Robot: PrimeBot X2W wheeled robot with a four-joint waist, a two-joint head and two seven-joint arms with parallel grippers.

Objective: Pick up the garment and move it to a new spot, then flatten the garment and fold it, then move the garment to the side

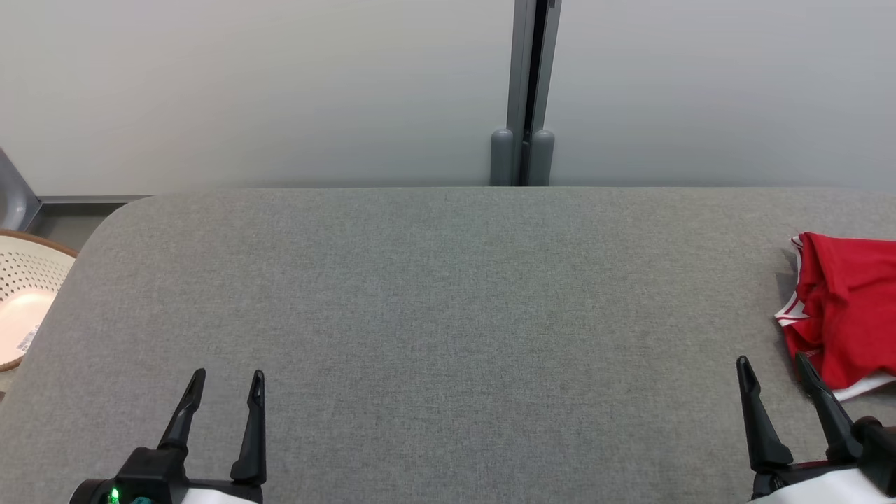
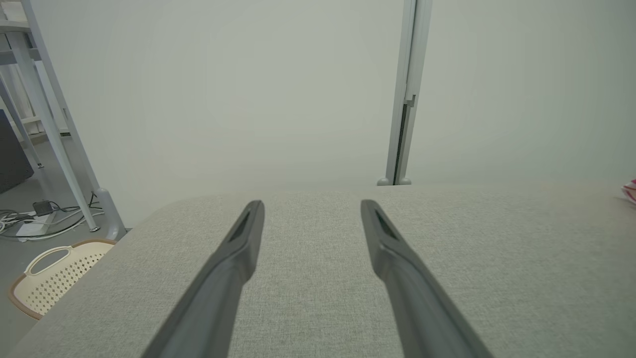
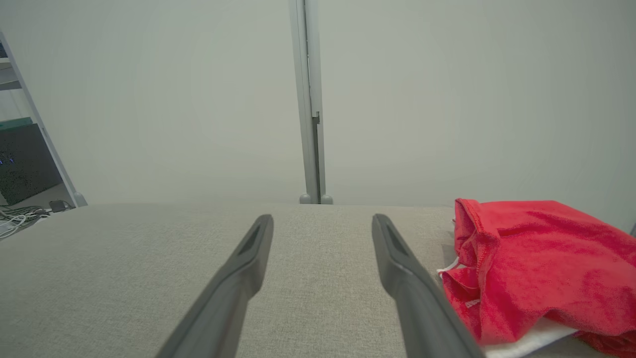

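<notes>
Grey fabric-topped table (image 1: 448,315) stands against pale partition wall (image 1: 245,91) with grey vertical post (image 1: 532,84); cream perforated basket (image 1: 21,308) sits on floor (image 2: 15,199) beside its left edge.

Holds left gripper (image 1: 229,378) low at lower left of head view, fingers spread wide, pointing forward, empty. Holds right gripper (image 1: 773,364) at lower right likewise, fingers apart, empty.
</notes>
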